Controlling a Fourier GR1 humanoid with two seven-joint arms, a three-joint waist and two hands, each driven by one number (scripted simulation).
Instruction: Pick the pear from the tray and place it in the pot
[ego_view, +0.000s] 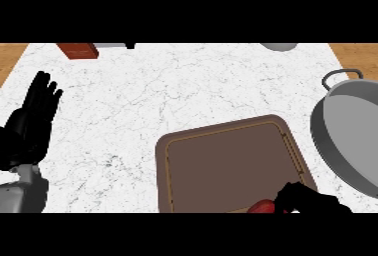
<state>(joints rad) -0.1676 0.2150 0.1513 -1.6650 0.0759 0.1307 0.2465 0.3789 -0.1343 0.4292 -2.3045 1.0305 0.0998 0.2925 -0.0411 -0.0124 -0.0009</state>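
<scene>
Two hands show: the right hand (310, 202) curls its fingers (286, 196) onto the smooth red pear (261, 206) at the near edge of the brown rimmed tray (221, 165), likely for a lift to the grey metal pot (347, 135) at the marbled worktop's (148, 100) right edge. The left hand (33, 120) rests open at the left edge.

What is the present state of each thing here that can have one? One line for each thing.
Left hand: open, fingers up, resting at the view's left.
Right hand: at the tray's near right corner, against the pear; grip unclear.
Pear: red, at the tray's near edge, partly out of view.
Tray: flat on the counter, bare except the pear.
Pot: upright, nothing seen inside.
</scene>
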